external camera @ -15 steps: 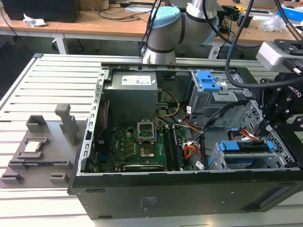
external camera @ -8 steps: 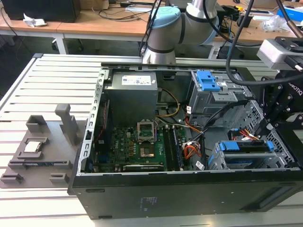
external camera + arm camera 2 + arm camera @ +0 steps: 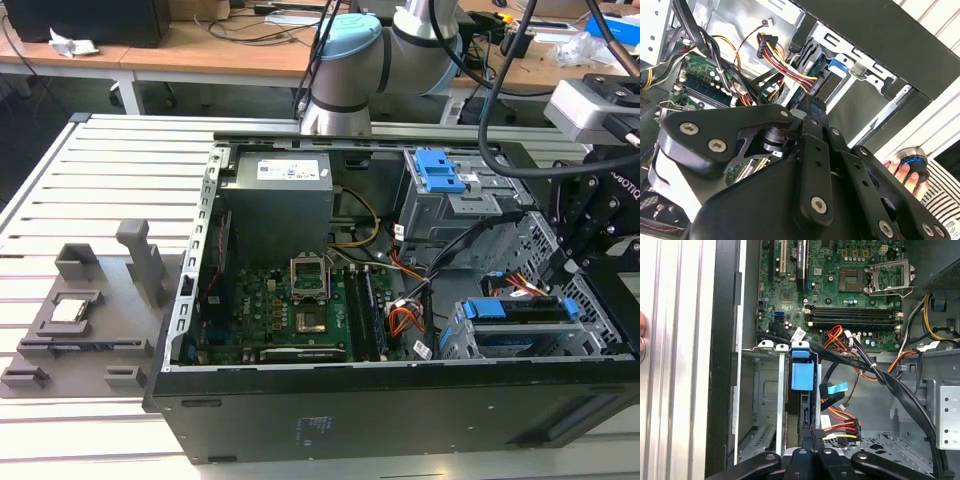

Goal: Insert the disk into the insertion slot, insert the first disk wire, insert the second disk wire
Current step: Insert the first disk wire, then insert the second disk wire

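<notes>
**Disk seated, gripper by the power plug**

I see the disk [image 3: 802, 376] already sitting in the insertion slot [image 3: 462, 345], low on the exterior view's right, inside the open computer case [image 3: 350, 410]. Its blue carrier stands edge-on between the slot's grey walls.

My gripper [image 3: 815, 450] is narrow, with the fingers nearly together. They are next to the black power plug [image 3: 817, 433] of a red, yellow and black wire bundle [image 3: 842, 426]. The plug is right at the disk's exposed edge, but I can't tell if it is seated. A blue-ended data cable [image 3: 835, 388] lies just beside the disk.

In the exterior view the arm [image 3: 350, 60] comes in from the upper right, and the gripper hangs over the case's right end. The taller cage [image 3: 440, 205] with the blue latch plate [image 3: 438, 170] sits behind the slot, toward the upper right. The power supply [image 3: 278, 205] is at upper centre, and the motherboard [image 3: 275, 315] is below it.

A grey fixture [image 3: 80, 310] lies on the slatted table [image 3: 60, 200] on the exterior view's left, well apart from the case. In the second wrist view a person's hand [image 3: 900, 175] rests on a round knob [image 3: 914, 162] with a blue ring, outside the case.
</notes>
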`<state>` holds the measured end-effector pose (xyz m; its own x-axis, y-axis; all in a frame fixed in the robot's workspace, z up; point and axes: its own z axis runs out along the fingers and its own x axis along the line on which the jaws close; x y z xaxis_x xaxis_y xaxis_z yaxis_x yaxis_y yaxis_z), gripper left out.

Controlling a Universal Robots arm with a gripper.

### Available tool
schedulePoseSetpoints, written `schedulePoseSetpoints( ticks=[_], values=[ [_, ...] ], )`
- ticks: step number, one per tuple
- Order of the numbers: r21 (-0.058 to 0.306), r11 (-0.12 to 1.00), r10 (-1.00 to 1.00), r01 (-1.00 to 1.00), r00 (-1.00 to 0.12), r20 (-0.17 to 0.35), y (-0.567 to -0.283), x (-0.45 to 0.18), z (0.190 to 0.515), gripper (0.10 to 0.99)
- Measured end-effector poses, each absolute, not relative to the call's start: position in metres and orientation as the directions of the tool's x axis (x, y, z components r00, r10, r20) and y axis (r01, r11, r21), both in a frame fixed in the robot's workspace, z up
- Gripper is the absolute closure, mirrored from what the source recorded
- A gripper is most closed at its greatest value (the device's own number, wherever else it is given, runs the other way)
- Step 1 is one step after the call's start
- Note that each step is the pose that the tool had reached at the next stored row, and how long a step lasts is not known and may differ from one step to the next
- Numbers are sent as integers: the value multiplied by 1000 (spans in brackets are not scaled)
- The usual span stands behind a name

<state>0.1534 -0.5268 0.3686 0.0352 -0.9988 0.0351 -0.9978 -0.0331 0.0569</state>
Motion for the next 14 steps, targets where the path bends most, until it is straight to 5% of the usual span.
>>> schedulePoseSetpoints(
  ticks=[10,14],
  values=[
    [57,-33,-999,-998,35,35,-527,153,369,973],
    [57,-33,-999,-998,35,36,-526,153,369,847]
  ],
)
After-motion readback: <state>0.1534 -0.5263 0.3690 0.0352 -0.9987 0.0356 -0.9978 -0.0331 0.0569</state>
